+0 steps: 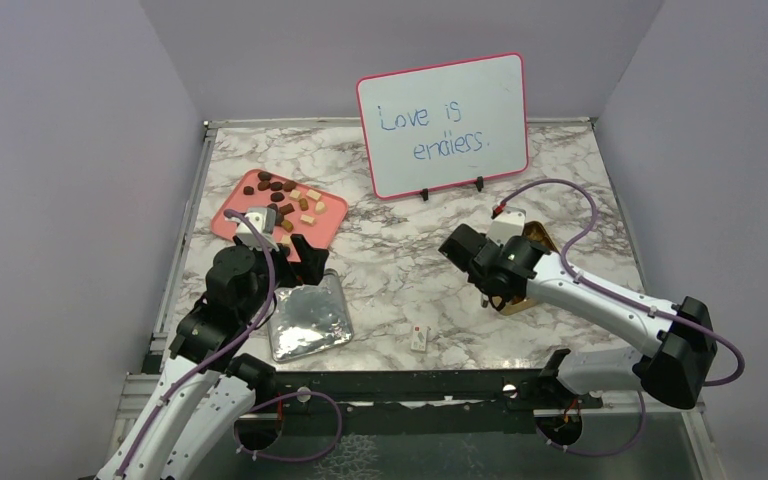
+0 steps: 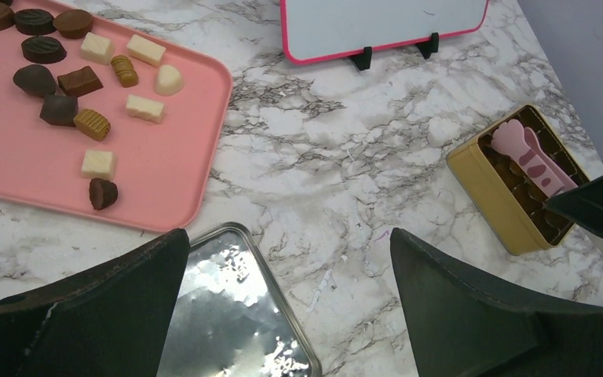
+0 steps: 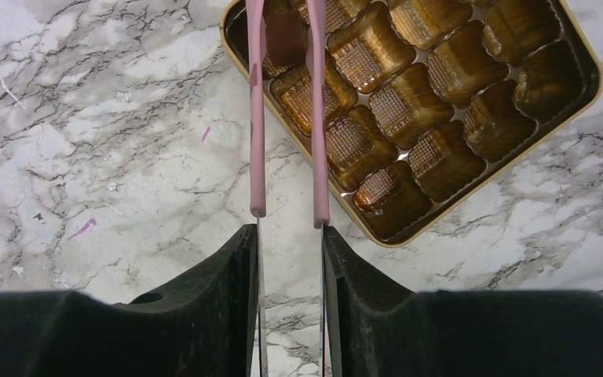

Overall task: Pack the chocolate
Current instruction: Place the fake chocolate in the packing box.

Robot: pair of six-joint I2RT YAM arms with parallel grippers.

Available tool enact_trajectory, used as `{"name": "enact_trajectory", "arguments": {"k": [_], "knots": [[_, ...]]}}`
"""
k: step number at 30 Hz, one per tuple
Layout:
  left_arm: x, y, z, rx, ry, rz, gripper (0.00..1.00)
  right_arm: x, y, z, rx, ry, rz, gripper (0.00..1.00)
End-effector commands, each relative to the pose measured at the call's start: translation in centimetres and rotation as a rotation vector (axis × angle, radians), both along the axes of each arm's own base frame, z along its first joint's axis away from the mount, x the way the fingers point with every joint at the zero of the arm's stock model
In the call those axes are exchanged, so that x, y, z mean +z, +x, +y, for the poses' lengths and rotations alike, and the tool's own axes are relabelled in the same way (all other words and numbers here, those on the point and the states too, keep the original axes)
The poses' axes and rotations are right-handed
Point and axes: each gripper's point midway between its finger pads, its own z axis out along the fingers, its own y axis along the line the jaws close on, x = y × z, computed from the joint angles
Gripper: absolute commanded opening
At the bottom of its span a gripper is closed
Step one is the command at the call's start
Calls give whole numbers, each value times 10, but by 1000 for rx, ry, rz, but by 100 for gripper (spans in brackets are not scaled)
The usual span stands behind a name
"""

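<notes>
The chocolate (image 1: pixel 282 198) (image 2: pixel 63 78) lies as several dark, tan and white pieces on a pink tray (image 1: pixel 230 218) (image 2: pixel 165 157) at the left. My left gripper (image 1: pixel 305 258) (image 2: pixel 289 236) hangs open and empty just in front of the tray, over the edge of a silver lid (image 1: pixel 307 318) (image 2: pixel 228 314). My right gripper (image 1: pixel 500 272) (image 3: pixel 289 232) is partly open around pink-tipped metal tongs (image 3: pixel 257 118) (image 2: pixel 530 153). The tong tips reach over a corner of the gold box (image 1: pixel 538 237) (image 2: pixel 502 188) (image 3: pixel 440 86). A darker brown shape sits between the tips; whether it is chocolate I cannot tell.
A pink-framed whiteboard (image 1: pixel 442 125) (image 2: pixel 385 23) stands at the back of the marble table. A small white tag (image 1: pixel 419 338) lies near the front edge, between the arms. Purple walls close in the left, right and back sides.
</notes>
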Motion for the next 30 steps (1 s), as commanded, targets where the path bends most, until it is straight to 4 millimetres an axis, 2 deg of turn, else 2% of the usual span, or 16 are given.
{"name": "enact_trajectory", "arguments": {"k": [1, 13, 18, 25, 30], "knots": [[3, 1, 0, 0, -4, -18, 99, 13, 3, -4, -25, 0, -23, 37], [5, 0, 1, 0, -6, -26, 99, 26, 3, -2, 29, 10, -33, 38], [5, 0, 2, 3, -6, -28, 99, 35, 6, 6, 84, 30, -47, 38], [16, -3, 8, 30, -19, -70, 99, 53, 23, 48, 273, 109, -86, 35], [29, -8, 22, 92, -42, -128, 99, 64, 33, 107, 557, 211, -111, 35]]}}
